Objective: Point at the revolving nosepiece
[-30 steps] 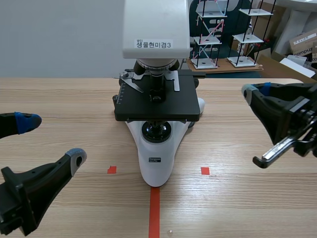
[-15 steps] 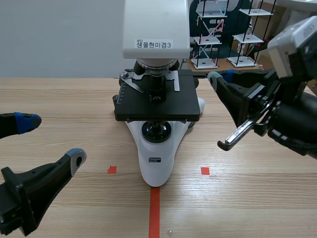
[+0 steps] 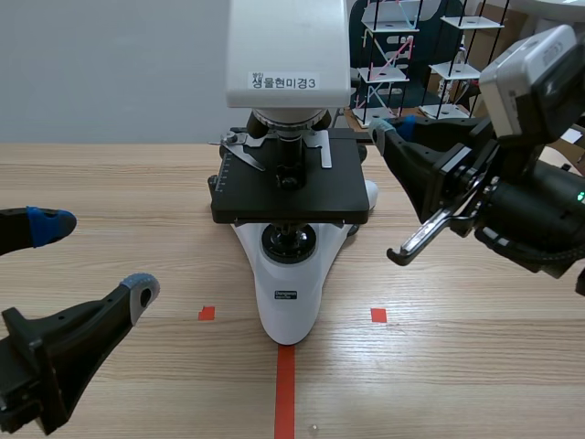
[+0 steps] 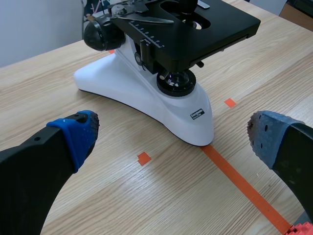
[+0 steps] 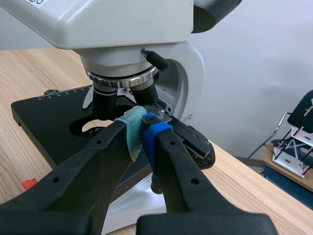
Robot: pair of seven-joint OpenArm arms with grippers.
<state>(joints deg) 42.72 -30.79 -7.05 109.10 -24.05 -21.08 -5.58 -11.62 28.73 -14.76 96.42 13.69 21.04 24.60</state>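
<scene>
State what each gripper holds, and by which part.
Nothing is held. The left gripper is open; the right gripper is shut on nothing, near the microscope.

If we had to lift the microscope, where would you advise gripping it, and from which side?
Probably its curved white neck behind the stage, approached from the right pincer's side: that column looks narrow and joins head to base, whereas the head is broad and the stage overhangs.

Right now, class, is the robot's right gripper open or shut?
Shut. On the right gripper the two pads meet with nothing between them, the revolving nosepiece just ahead.
</scene>
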